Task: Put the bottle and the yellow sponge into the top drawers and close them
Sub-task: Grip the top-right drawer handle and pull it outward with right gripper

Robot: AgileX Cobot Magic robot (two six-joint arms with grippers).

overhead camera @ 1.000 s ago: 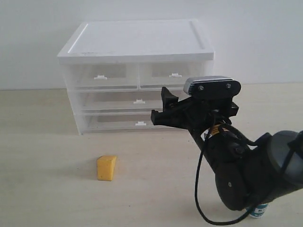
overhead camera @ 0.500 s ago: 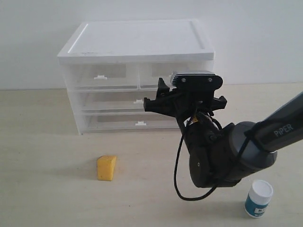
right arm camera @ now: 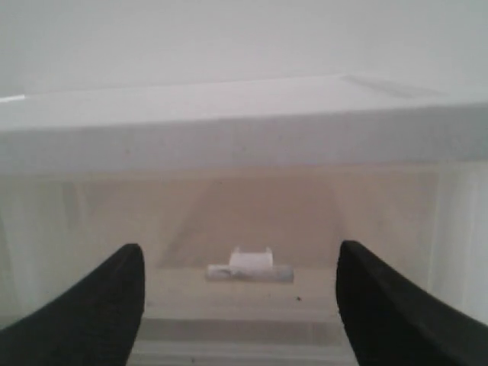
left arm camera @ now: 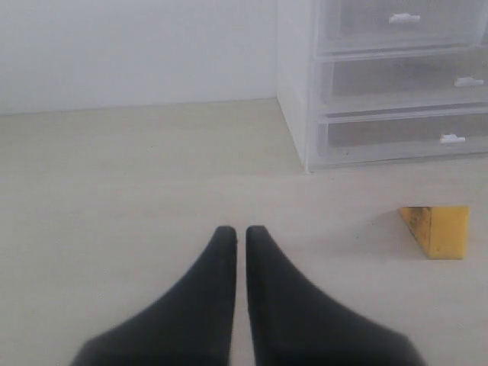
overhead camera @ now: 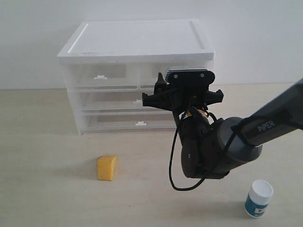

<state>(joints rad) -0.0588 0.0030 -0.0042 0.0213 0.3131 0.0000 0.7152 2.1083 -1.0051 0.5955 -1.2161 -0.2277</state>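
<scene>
The yellow sponge (overhead camera: 106,168) lies on the table in front of the cabinet (overhead camera: 137,38); the left wrist view also shows the sponge (left arm camera: 438,229). Near the front right stands the bottle (overhead camera: 259,198), upright. Both top drawers are shut: the left one (overhead camera: 102,75) is in plain sight, the right one (overhead camera: 154,71) is partly hidden by my right arm. My right gripper (overhead camera: 163,92) is open and faces that right drawer, its white tab handle (right arm camera: 250,267) lying between the spread fingers of the gripper (right arm camera: 240,258), untouched. My left gripper (left arm camera: 235,231) is shut and empty above bare table, out of the exterior view.
Two full-width drawers (overhead camera: 137,101) sit shut below the top pair. The cabinet (left arm camera: 381,76) stands against a white wall. My right arm's bulky body (overhead camera: 213,151) hangs over the table between the sponge and the bottle.
My right arm has swung left and toward the cabinet, bringing its gripper up to the right top drawer and uncovering the bottle. The sponge and the drawers have not moved.
</scene>
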